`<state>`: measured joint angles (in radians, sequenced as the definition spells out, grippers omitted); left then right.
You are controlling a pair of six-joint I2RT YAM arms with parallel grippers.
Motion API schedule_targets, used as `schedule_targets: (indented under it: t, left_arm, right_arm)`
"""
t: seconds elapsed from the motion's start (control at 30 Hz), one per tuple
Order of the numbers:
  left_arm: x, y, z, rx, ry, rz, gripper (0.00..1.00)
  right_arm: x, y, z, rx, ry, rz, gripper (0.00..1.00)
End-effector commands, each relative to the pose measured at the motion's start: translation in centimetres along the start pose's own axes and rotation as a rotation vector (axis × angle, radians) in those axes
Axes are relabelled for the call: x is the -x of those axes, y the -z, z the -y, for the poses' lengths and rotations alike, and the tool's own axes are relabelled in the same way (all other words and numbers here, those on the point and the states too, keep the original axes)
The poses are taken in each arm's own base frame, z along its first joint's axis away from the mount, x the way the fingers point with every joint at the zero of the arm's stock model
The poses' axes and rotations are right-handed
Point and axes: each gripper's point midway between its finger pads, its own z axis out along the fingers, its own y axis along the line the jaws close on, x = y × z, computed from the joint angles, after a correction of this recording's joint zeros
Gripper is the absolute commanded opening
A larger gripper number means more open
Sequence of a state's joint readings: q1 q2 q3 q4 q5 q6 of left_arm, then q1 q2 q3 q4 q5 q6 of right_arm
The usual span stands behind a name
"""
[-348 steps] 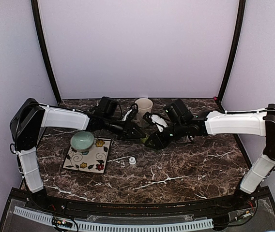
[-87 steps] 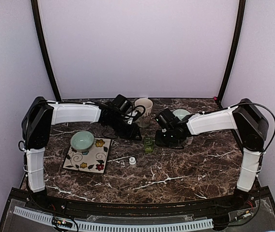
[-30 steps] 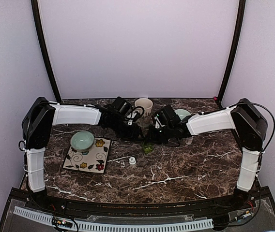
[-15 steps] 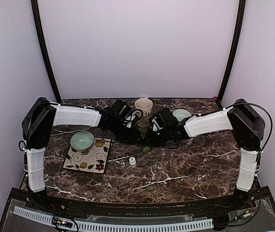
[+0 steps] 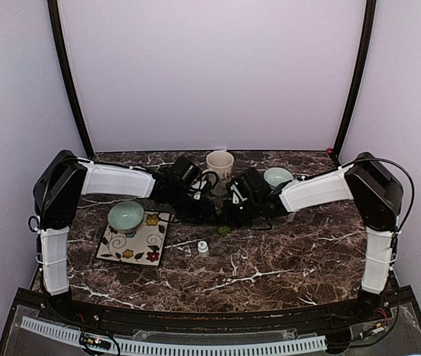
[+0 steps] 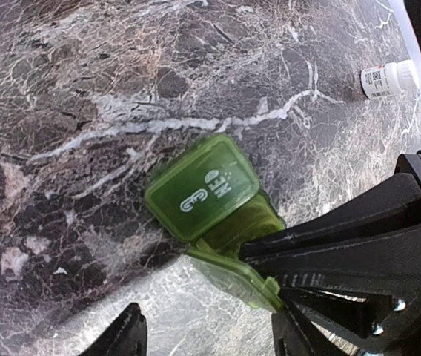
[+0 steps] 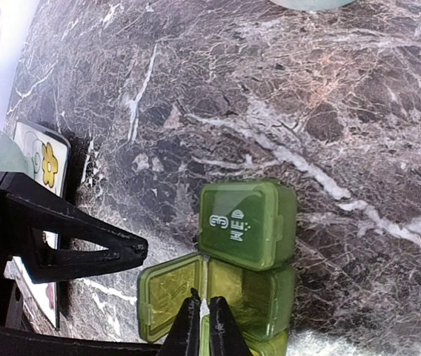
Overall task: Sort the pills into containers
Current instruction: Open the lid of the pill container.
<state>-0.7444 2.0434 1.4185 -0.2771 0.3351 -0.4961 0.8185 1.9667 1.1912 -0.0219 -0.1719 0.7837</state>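
Note:
The containers (image 7: 249, 225) are a green pill box lying on the marble between the two arms, also seen as the containers (image 5: 224, 229) and the containers (image 6: 204, 190). Its end compartment marked WED is closed. The middle compartment (image 7: 253, 291) stands open, its lid (image 7: 167, 294) folded flat to the side. My right gripper (image 7: 202, 324) is shut, its tips right over the hinge of that lid. My left gripper (image 6: 207, 337) is open, just beside the open lid (image 6: 238, 270). No pills are in view.
A cream mug (image 5: 220, 163) stands behind the grippers and a pale bowl (image 5: 278, 176) to its right. A teal bowl (image 5: 125, 216) sits on a flowered plate (image 5: 148, 245) at the left. A small white bottle (image 5: 203, 248) stands in front of the pill box.
The right gripper has shifted a little left over the pill box, uncovering the pale bowl behind it. The left gripper has opened wider beside the box.

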Motion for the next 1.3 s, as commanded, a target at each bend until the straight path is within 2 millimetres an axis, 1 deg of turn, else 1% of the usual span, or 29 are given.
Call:
schedule_targets:
  t: [0.0,0.3,0.4,0.67,0.83,0.9,1.03,1.13,1.27]
  left_arm:
    - [1.4,2.3,1.3,-0.008,-0.011,0.072,0.59]
    - [2.3,3.9,0.9,0.032,-0.003,0.145,0.6]
    - [2.6,4.4,1.0,0.03,0.0,0.172,0.62]
    - [2.5,3.8,1.3,0.002,0.004,0.156,0.63]
    - [2.2,3.2,1.7,-0.032,0.0,0.131,0.67]
    - [2.2,3.1,1.9,-0.051,-0.002,0.126,0.67]
    - [1.9,2.6,2.3,-0.077,-0.014,0.095,0.68]
    - [1.8,2.1,2.3,-0.078,-0.019,0.071,0.68]
    - [1.7,1.6,1.6,-0.048,-0.018,0.063,0.68]
  right_arm:
    - [-0.3,-0.5,-0.4,0.005,0.026,-0.007,0.05]
    - [-0.5,-0.6,-0.3,0.004,0.031,-0.007,0.05]
    - [-0.5,-0.6,-0.3,0.0,0.034,-0.007,0.05]
    - [-0.3,-0.6,-0.2,-0.009,0.035,-0.001,0.05]
    - [-0.2,-0.5,-0.3,-0.006,0.039,0.003,0.06]
    - [-0.1,-0.5,-0.4,-0.002,0.04,0.005,0.08]
    - [-0.1,-0.6,-0.6,0.011,0.04,0.004,0.14]
    - [0.0,-0.5,-0.8,0.019,0.042,0.003,0.2]
    - [-0.3,-0.6,-0.8,0.026,0.041,-0.004,0.25]
